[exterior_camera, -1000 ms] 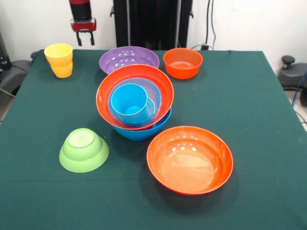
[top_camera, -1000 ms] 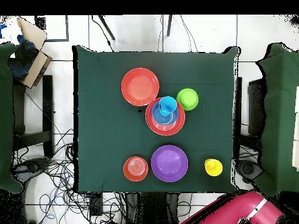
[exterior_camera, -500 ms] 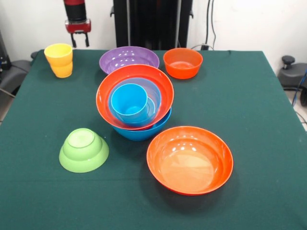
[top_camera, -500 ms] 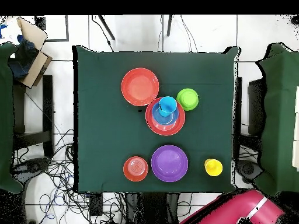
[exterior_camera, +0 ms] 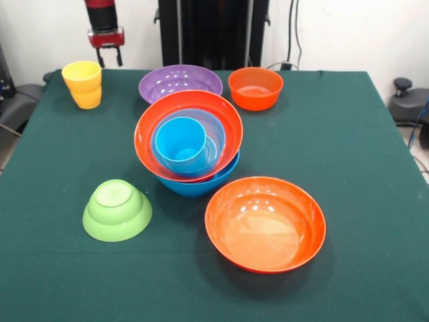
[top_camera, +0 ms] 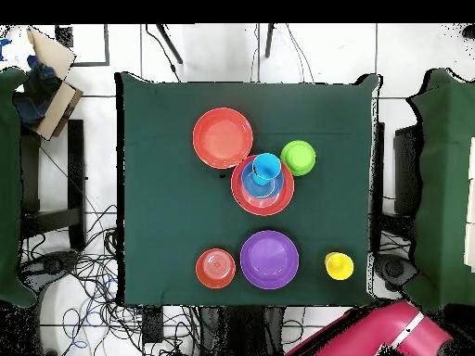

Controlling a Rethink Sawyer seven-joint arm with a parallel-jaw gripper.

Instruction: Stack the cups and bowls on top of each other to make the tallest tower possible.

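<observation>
— Green cloth covers the table (exterior_camera: 348, 134). What are the gripper (exterior_camera: 109, 58) fingers doing?
— They are spread apart and hold nothing. The yellow cup (exterior_camera: 83, 84) stands just to the left of them.
— Where is the tower (exterior_camera: 188, 143)?
— Farther off, mid-table, with the blue cup (exterior_camera: 181, 143) on top. Other bowls sit around it.

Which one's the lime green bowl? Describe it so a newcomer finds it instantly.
Start at the tower in the middle of the green table. In the front view, the lime green bowl sits alone at its lower left. It is the only bowl lying upside down.
</observation>
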